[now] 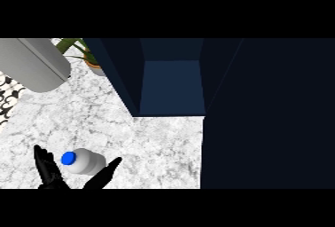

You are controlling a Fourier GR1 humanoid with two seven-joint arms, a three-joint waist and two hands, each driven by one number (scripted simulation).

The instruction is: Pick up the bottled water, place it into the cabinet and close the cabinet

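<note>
The bottled water (83, 162), a white bottle with a blue cap, stands on the marble counter (157, 146) at the lower left. My left hand (48, 172) comes up from the lower edge and is open. Its straight fingers are left of the bottle and its thumb (106, 173) is right of it, so the bottle sits in the gap. Whether the hand touches the bottle I cannot tell. The dark blue cabinet (171, 84) stands open at the back centre. Its door (268, 115) is swung out and fills the right side. My right hand does not show.
A large grey rounded cylinder (29, 62) lies at the upper left. Behind it a potted plant (85, 52) stands by the cabinet's left wall. A black-and-white patterned surface (8, 99) shows at the left edge.
</note>
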